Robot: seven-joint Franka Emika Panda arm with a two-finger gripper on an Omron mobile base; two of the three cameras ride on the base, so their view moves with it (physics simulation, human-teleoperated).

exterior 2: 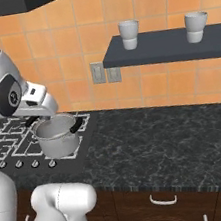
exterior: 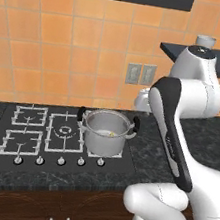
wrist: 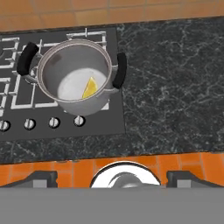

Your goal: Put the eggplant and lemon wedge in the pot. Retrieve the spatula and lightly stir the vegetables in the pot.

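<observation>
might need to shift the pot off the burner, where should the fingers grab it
Take the pot by one of its black side handles, coming down from above with the fingers across the handle. The body is wide, round and straight-sided, too broad and smooth to pinch, while the handles stick out on opposite sides. The right one faces bare counter, so it looks easier to reach. The lemon wedge lies inside.

Kitchen, home-style. Gas cooktop (exterior: 52, 135) with burner grates and a row of knobs was set into a dark speckled stone counter (exterior 2: 158, 145). Orange tile backsplash (exterior: 66, 49), outlets (exterior: 141, 74) on the wall. Dark wall shelf (exterior 2: 166, 47) held two grey cups (exterior 2: 130, 34). Steel pot (exterior: 106, 131) sat on a burner.
</observation>
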